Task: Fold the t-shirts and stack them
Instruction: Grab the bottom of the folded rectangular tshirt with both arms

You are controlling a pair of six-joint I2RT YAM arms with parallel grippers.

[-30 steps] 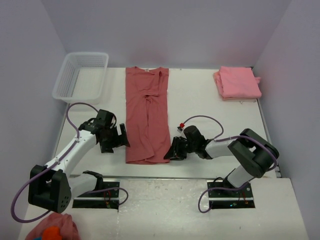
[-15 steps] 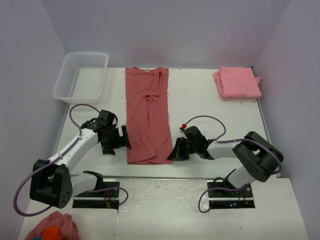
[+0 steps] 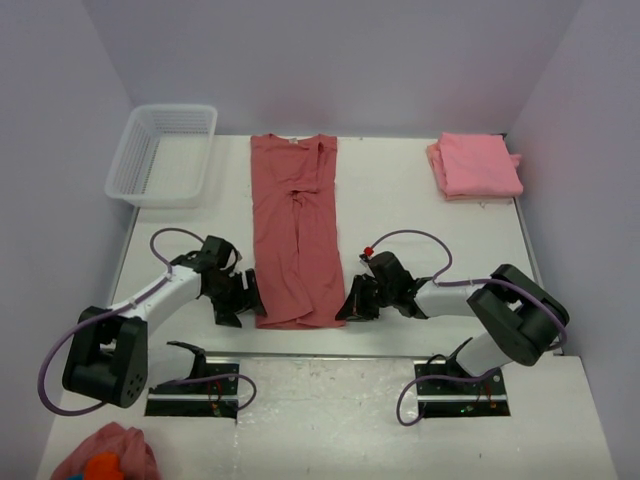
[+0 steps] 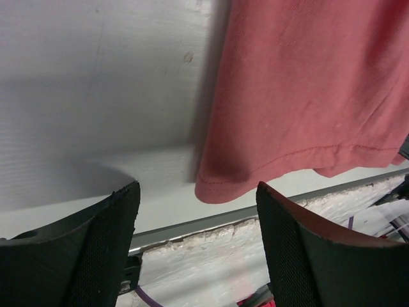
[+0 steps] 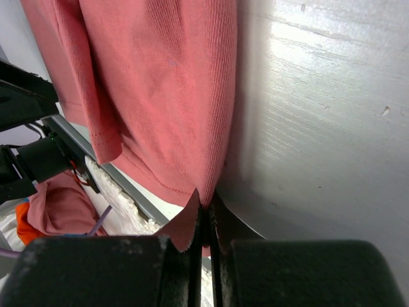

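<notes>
A dusty rose-red t-shirt (image 3: 294, 230) lies as a long narrow strip down the table's middle, sleeves folded in. My left gripper (image 3: 247, 306) is open beside its near left corner, and the hem corner (image 4: 220, 185) lies just beyond the fingers (image 4: 105, 243). My right gripper (image 3: 347, 309) is shut on the shirt's near right corner (image 5: 204, 214), low on the table. A folded salmon-pink t-shirt (image 3: 476, 165) lies at the back right.
A white plastic basket (image 3: 163, 153) stands at the back left. A pink cloth lump with an orange patch (image 3: 104, 457) lies off the table at the bottom left. The table's near edge (image 4: 192, 224) runs just under the shirt's hem.
My left gripper has moved nearer and to the right, from beside the shirt's left edge down to its near left corner. My right gripper has stayed on the near right corner.
</notes>
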